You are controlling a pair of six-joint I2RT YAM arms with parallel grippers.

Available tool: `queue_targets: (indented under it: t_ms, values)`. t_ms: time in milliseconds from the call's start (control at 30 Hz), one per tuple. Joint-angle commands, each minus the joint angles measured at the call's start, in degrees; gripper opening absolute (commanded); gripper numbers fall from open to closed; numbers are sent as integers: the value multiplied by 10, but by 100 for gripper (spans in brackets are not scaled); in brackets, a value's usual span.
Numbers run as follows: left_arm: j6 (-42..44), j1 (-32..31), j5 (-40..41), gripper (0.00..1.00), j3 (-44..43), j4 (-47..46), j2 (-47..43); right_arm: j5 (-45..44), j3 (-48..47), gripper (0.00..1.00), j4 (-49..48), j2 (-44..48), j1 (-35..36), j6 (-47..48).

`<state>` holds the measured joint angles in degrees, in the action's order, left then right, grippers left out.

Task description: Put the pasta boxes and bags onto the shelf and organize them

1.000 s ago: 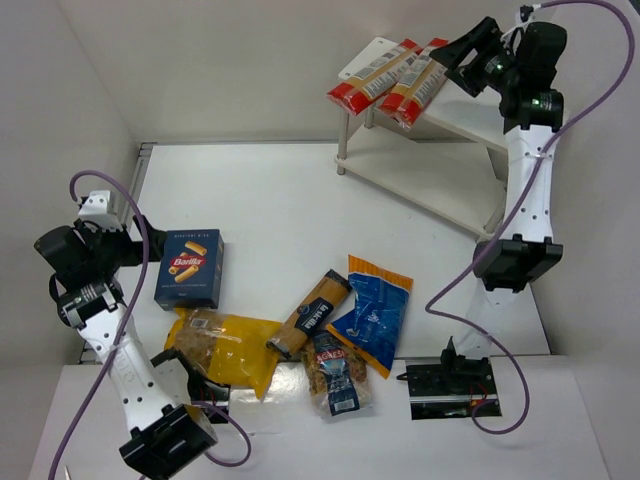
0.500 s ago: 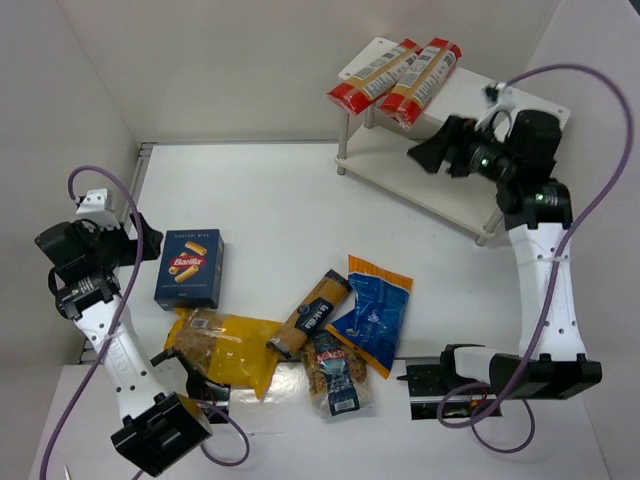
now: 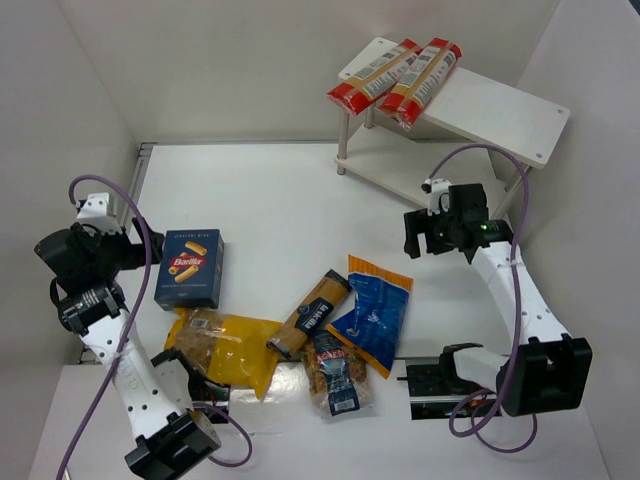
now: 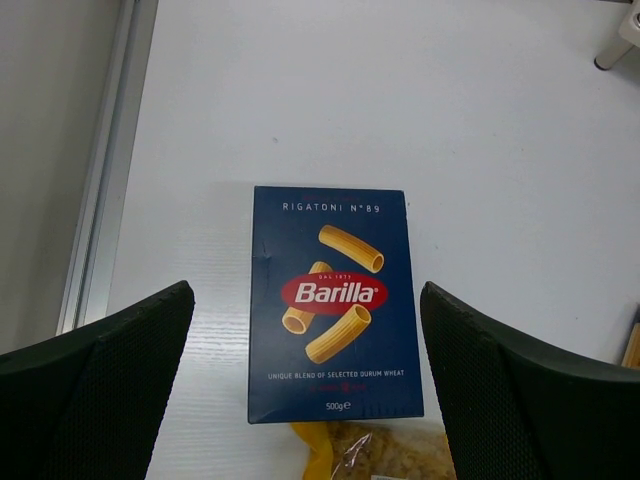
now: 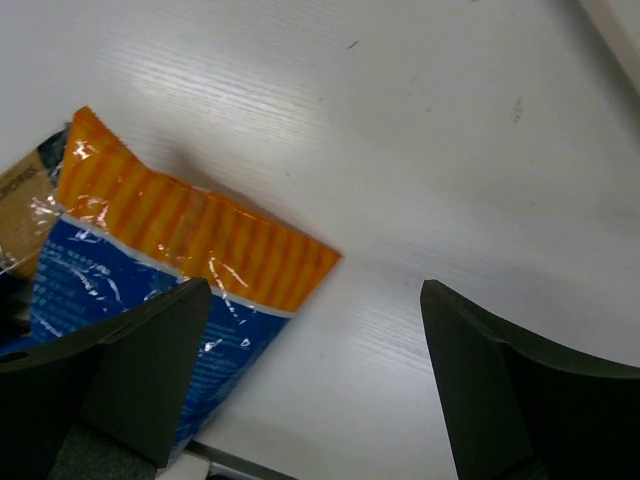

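Note:
Two long spaghetti bags (image 3: 392, 74) with red ends lie side by side on the top board of the white shelf (image 3: 495, 110). On the table lie a dark blue Barilla box (image 3: 189, 268) (image 4: 334, 302), a yellow bag (image 3: 222, 346), a brown black-labelled pack (image 3: 311, 315), a small clear bag (image 3: 337, 373) and a blue bag with an orange end (image 3: 374, 310) (image 5: 150, 270). My left gripper (image 3: 135, 248) (image 4: 305, 390) hovers open just left of the Barilla box. My right gripper (image 3: 412, 237) (image 5: 315, 375) hangs open and empty above the table, right of the blue bag.
White walls close the table on the left, back and right. A metal rail (image 3: 139, 180) runs along the left edge. A black fixture (image 3: 447, 380) sits at the near edge by the right arm's base. The shelf's lower board (image 3: 425, 180) holds nothing.
My right arm has swung down from the shelf's top board, where it left the spaghetti bags, to low over the table beside the blue bag, its jaws widening. The left arm barely moved.

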<state>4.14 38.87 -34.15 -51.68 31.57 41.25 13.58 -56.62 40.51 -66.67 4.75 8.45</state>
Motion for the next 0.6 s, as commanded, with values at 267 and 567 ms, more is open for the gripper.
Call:
queue_targets:
  t_ms: [267, 567]
  values:
    - [4, -12, 7, 99, -21, -2, 15, -117, 29, 94, -82, 66, 4, 10]
    - [-1, -17, 7, 99, -16, -7, 4, -105, 24, 94, -82, 52, 4, 15]
